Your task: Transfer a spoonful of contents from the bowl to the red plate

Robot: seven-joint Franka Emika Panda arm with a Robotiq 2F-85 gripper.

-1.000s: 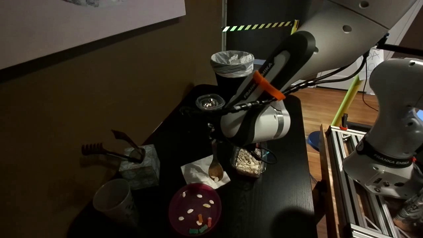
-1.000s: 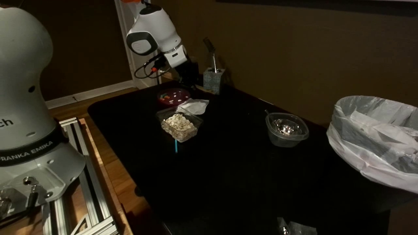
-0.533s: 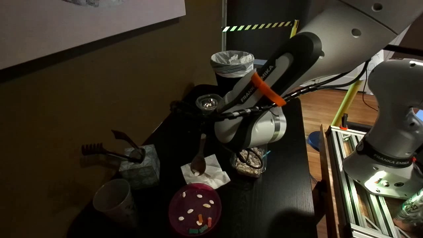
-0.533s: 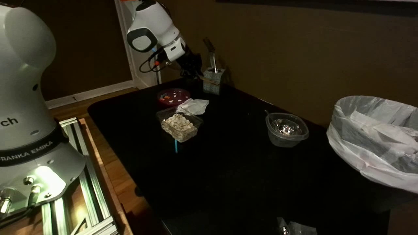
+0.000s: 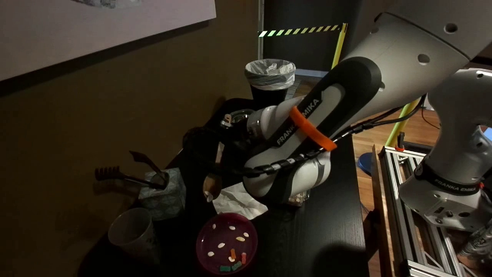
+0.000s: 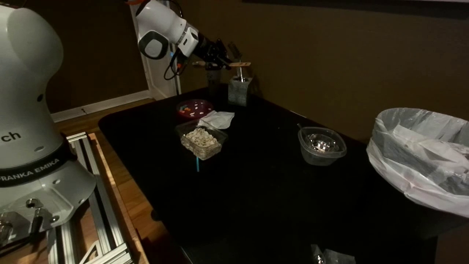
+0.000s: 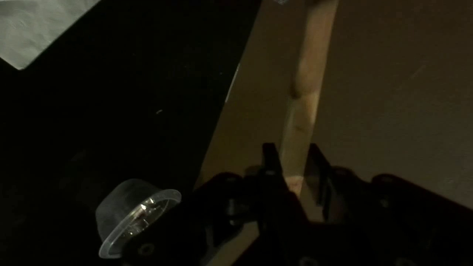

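My gripper (image 7: 292,155) is shut on the wooden spoon (image 7: 308,88), one finger on each side of its handle. In an exterior view the spoon's scoop (image 5: 212,184) hangs above the table beside the napkin, with a pale piece (image 5: 208,197) at its tip. Another exterior view has the gripper (image 6: 221,62) raised, the spoon roughly level across it. The red plate (image 5: 227,236) bears several pale pieces and some coloured ones. The clear glass bowl (image 6: 222,135) holds a heap of pale contents (image 6: 199,138); my arm covers most of it in an exterior view.
A white napkin (image 5: 240,204) lies between bowl and plate. A box with upright utensils (image 5: 163,200) and a clear cup (image 5: 130,231) stand by the wall. A plastic container (image 6: 322,148), a lined bin (image 6: 421,157) and a blue stick (image 6: 198,164) are also there.
The gripper has risen and carried the spoon from over the napkin toward the wall and the utensil box. The spoon has turned to lie more level. Its handle stays gripped.
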